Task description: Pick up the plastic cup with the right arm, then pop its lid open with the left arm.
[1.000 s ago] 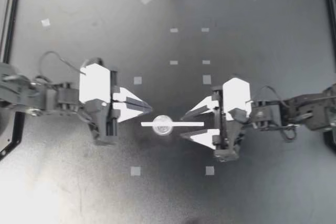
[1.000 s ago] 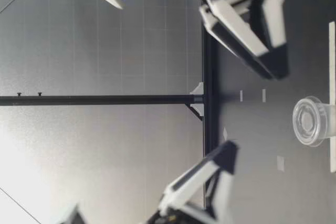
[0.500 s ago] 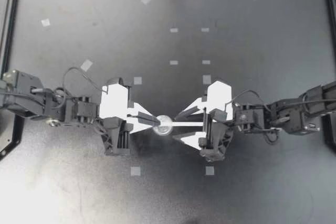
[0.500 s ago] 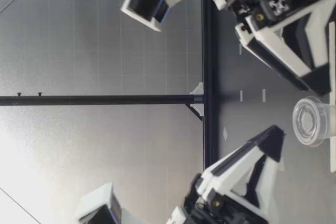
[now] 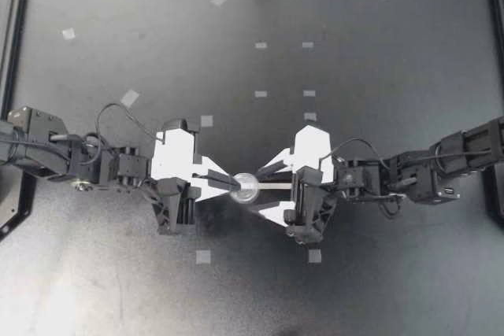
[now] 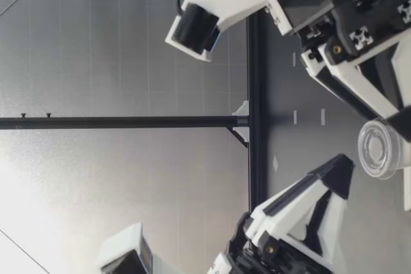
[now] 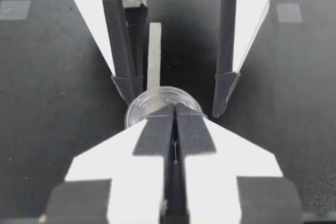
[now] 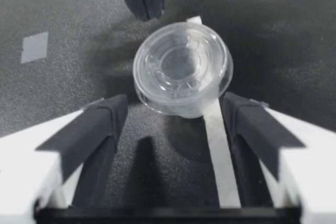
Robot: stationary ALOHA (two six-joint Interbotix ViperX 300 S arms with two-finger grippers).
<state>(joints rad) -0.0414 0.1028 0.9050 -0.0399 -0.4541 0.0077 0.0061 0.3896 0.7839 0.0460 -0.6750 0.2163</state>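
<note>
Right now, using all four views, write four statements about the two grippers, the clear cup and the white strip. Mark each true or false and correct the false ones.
1. The left gripper has its fingers pressed together, with their tips at the rim of the clear cup. True.
2. The right gripper is shut on the cup. False: its fingers stand wide open, with the cup at their tips.
3. The white strip runs under the cup and between the right gripper's fingers. True.
4. The cup lies tipped over on its side. False: it stands flat on the table.
</note>
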